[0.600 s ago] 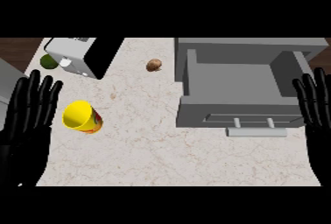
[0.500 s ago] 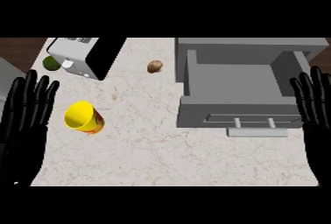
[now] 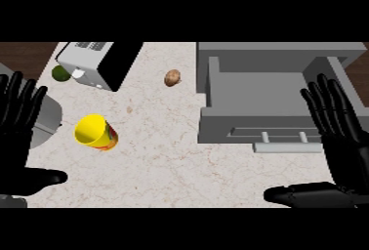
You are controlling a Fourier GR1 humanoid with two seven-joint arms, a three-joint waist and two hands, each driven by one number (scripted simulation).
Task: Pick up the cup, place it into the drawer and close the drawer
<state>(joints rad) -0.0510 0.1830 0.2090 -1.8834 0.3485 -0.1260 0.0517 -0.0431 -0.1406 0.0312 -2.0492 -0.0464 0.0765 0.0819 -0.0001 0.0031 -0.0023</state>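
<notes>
- Two black hands are showing at the near edge. The left hand [image 3: 16, 146] and the right hand [image 3: 349, 151] are each holding straight fingers upward with the thumb out sideways, and neither is grasping anything.
- One yellow cup [image 3: 93, 132] is standing upright on the counter [image 3: 166, 166], just right of the left hand's fingers [image 3: 29, 105] and apart from them, with its open mouth showing.
- One grey drawer [image 3: 238, 119] is standing pulled open just left of the right hand. Its front is carrying one handle [image 3: 277, 138] on the near side.
- One small brown item [image 3: 172, 77], perhaps a potato, is lying farther off between the hands, near the drawer's left wall.
- One white-and-black appliance [image 3: 97, 61] is sitting beyond the left hand.
- One green round thing [image 3: 60, 73] is sitting just left of the appliance.
</notes>
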